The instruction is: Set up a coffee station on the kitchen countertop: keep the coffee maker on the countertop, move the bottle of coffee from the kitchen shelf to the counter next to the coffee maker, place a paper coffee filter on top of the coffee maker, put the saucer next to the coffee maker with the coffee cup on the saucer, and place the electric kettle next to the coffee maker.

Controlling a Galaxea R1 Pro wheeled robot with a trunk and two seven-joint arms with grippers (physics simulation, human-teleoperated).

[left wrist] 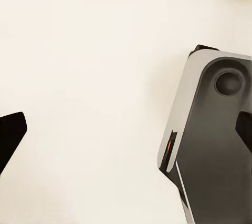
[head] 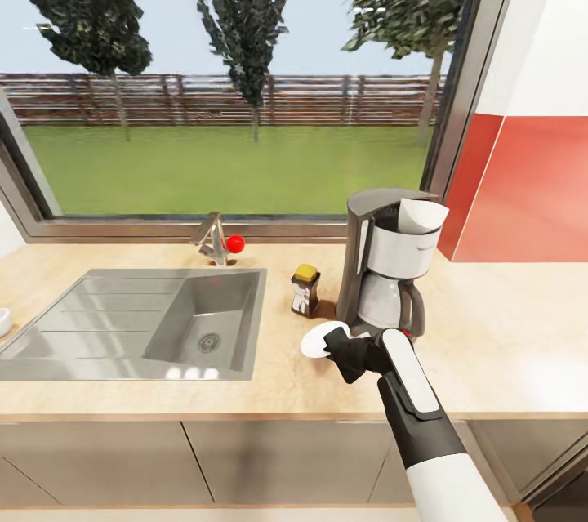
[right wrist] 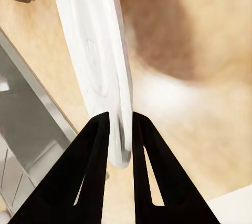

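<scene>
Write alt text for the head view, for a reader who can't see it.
The right hand grips a white saucer by its rim over the wooden countertop, just in front of the coffee maker, which has a paper filter on top. A coffee bottle stands left of the maker, beside the steel sink.

The saucer (head: 315, 343) is partly covered by the right claw (head: 336, 350) in the head view, and its far rim is cut off by the frame edge in the right wrist view. The label on the coffee bottle (head: 305, 291) is too small to be read. A white item (head: 3, 320) on the surface (head: 506, 334) is cropped at the left edge and cannot be identified.
</scene>
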